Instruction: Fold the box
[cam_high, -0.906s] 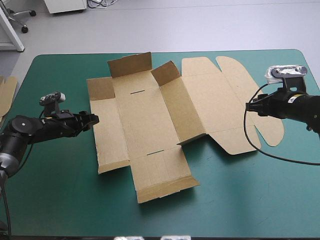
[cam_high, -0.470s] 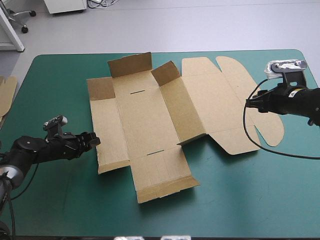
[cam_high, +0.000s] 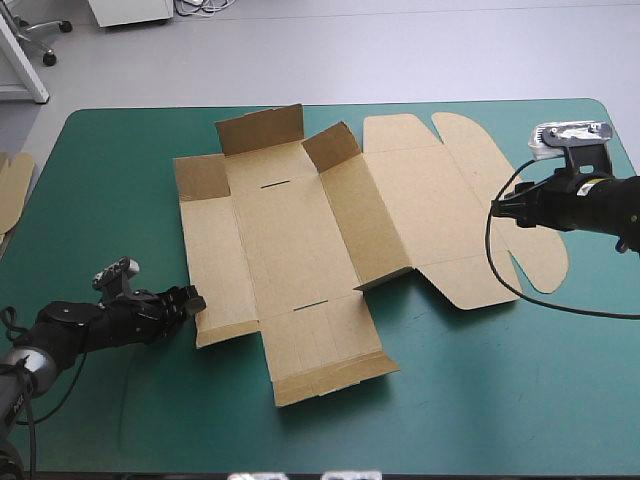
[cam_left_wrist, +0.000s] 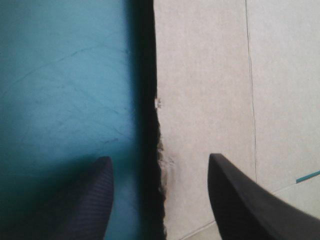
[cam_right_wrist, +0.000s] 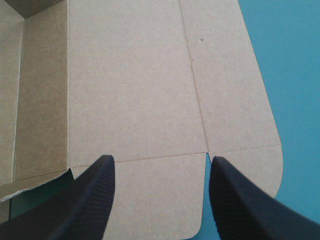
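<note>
The box (cam_high: 290, 240) is matt brown board, papery, with pressed creases and 1 rough, frayed edge at the left gripper (cam_left_wrist: 159, 157). The cover (cam_high: 480, 400) is smooth teal-green with a faint sheen and fine scuffs. The 2 black fingers (cam_right_wrist: 92, 197) of the right gripper (cam_right_wrist: 161, 158) are matt and finely ribbed.

Box (cam_high: 300, 250) fills table ctr, far flaps (cam_high: 260, 128) raised; bare teal-green cover (cam_high: 480, 400) near + left.
</note>
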